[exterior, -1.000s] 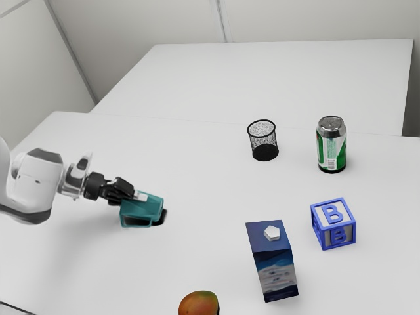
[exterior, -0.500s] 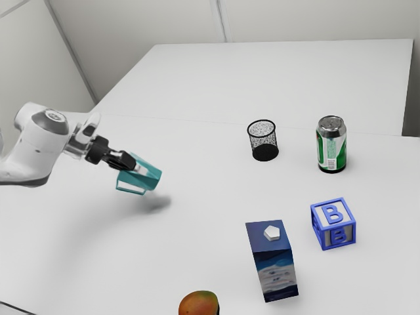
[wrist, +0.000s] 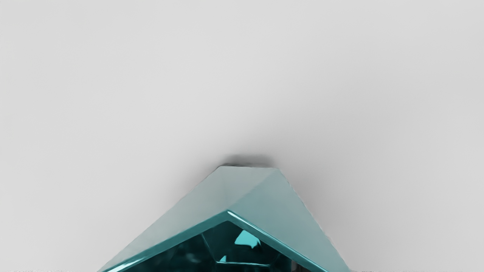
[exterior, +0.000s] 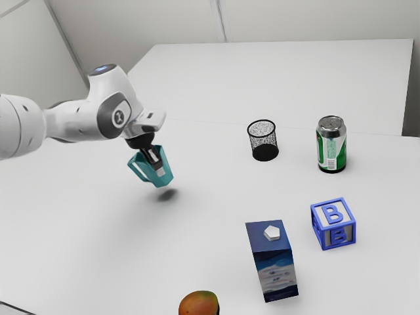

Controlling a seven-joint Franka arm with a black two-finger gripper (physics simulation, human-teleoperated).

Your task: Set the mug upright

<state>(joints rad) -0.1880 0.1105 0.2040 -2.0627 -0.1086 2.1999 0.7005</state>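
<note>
Mug (exterior: 166,165) clasped in the pincer (exterior: 158,169), tilted and raised above the counter (exterior: 111,262), at nine o'clock from the exterior view's centre, blue carton (exterior: 278,270) toward four o'clock from it.

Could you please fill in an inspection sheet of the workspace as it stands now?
Surface: white table, with a shadow under the lifted mug.
Job's things: the teal mug is off the table, tilted.
Clutter: black mesh cup, green-and-white can, blue-framed letter block, blue carton and reddish-green fruit, all apart from one another and from the mug.
Gripper: the gripper has its fingers closed on the mug.
Cables: nothing seen.
Surroundings: pale walls.
</note>
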